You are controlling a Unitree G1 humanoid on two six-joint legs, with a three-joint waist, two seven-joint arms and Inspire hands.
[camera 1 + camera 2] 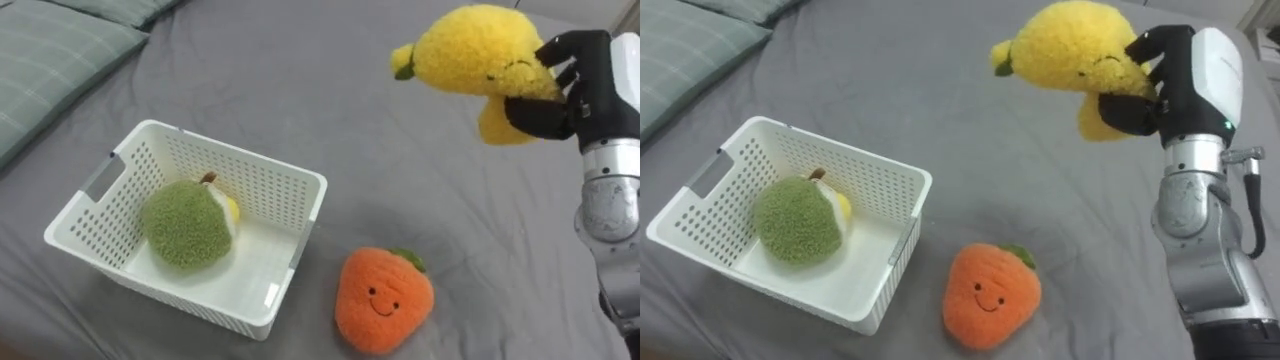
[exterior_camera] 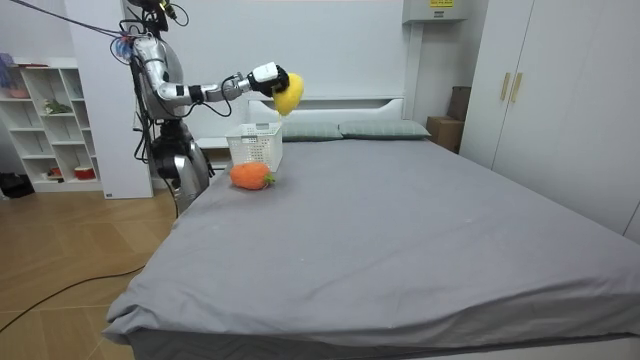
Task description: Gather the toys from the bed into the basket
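Observation:
My right hand [image 1: 562, 92] [image 1: 1160, 85] is shut on a fluffy yellow plush toy [image 1: 472, 58] [image 1: 1070, 50] and holds it in the air above the grey bed, to the right of the basket. In the room view the yellow plush toy [image 2: 287, 93] hangs just above the basket [image 2: 254, 146]. A white perforated basket [image 1: 255, 305] [image 1: 860, 300] rests on the bed at the left with a green plush toy [image 1: 183, 226] [image 1: 795, 222] inside. An orange smiling plush toy [image 1: 381, 301] [image 1: 990, 293] lies on the sheet just right of the basket.
The robot stands at the side of the bed [image 2: 400, 230] near its head end. Grey striped pillows [image 1: 50, 60] lie at the far left. White shelves [image 2: 50, 130] stand behind the robot, and a wardrobe [image 2: 560, 90] is at the room view's right.

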